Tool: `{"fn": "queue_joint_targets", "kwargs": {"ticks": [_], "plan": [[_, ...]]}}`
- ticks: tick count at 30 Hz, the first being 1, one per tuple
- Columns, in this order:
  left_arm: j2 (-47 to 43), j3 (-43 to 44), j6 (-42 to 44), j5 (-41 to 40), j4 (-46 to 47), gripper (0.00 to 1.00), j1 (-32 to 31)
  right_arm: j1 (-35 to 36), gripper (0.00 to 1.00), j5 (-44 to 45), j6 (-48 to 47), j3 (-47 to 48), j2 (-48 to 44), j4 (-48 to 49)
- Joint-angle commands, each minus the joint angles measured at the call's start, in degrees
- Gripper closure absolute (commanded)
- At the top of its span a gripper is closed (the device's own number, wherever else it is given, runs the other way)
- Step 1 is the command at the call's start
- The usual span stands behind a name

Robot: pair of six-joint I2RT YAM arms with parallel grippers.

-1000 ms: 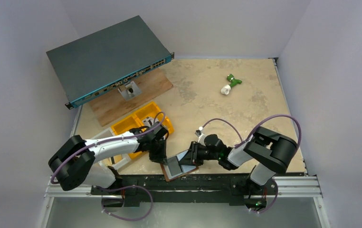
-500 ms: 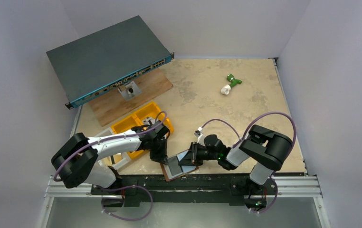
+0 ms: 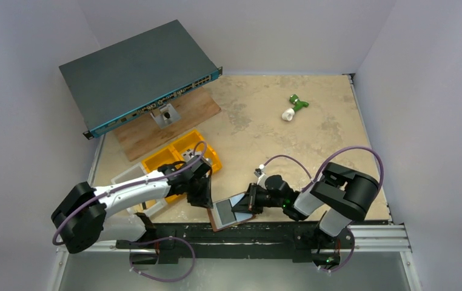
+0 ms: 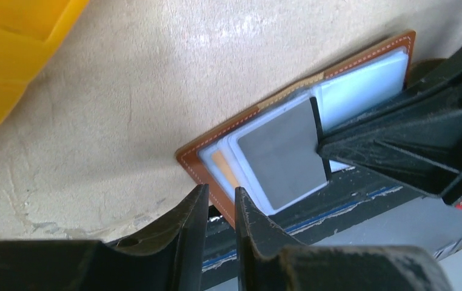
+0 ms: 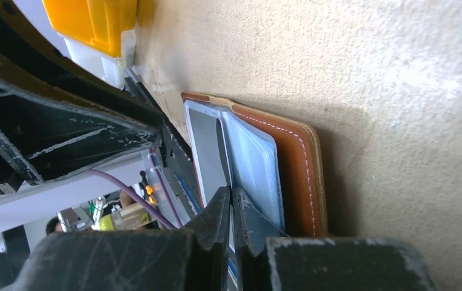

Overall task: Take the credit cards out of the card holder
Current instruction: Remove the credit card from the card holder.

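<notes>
I see brown leather wallet hemmed in: left gripper at 9 o'clock, right gripper at 3, yellow plastic bin at 10. Tan tabletop open toward 12.

Soft, even white light falls from overhead on a mottled beige tabletop, bright without harsh contrast. The top view is sharp; the arms cast only faint, diffuse shadows, and a dark grey metal network switch shades the brown wooden board beneath it. Wall lines splay outward toward the corners. In the left wrist view, pale grey-blue credit cards glare almost white, and the left gripper is a soft black blur. In the right wrist view, the brown leather card holder throws a soft shadow onto the tabletop, and the right gripper is dark and out of focus.
</notes>
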Motion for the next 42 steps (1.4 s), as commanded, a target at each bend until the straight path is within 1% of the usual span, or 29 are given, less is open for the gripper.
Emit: {"fn": "queue_joint_targets", "kwargs": {"ticks": [1,5,8,13,20,22,24,27,34,42], "plan": [[-4.1,-2.1,-0.8,-0.2,-0.5,0.78,-0.1,0.2,1.0,3.9,2.1,-1.4,-1.2,0.3],[-4.2,-2.9,-2.2,1.5,2.9,0.79,-1.0,0.2,1.0,4.5,2.6,-1.4,-0.8,0.2],[-2.9,-3.7,-3.6,3.8,7.2,0.81,-1.5,0.2,1.0,4.7,2.8,-1.3,-0.6,0.2],[-1.4,-5.4,-5.3,5.3,13.4,0.82,-2.1,0.2,1.0,4.9,2.8,-1.3,-0.7,-0.3],[1.8,-7.3,-6.8,7.0,18.9,0.87,-2.3,0.2,1.0,5.2,2.6,-1.1,-1.1,-1.2],[2.5,-7.5,-7.0,6.7,18.5,0.9,-2.3,0.2,1.0,5.3,2.6,-1.2,-1.2,-1.4],[3.8,-7.0,-7.0,5.6,16.0,0.97,-2.3,0.2,1.0,5.3,2.6,-1.2,-1.5,-2.0],[6.0,-6.0,-7.1,3.7,11.4,1.0,-2.3,0.2,1.0,5.6,2.2,-1.1,-2.9,-3.8],[6.8,-5.4,-7.8,-1.4,5.0,1.0,-2.3,0.2,1.0,8.0,1.0,-0.9,-8.0,-10.8],[7.1,-5.5,-7.6,-2.4,3.9,1.0,-2.2,0.0,1.0,8.8,0.7,-1.5,-8.6,-11.9]]}}
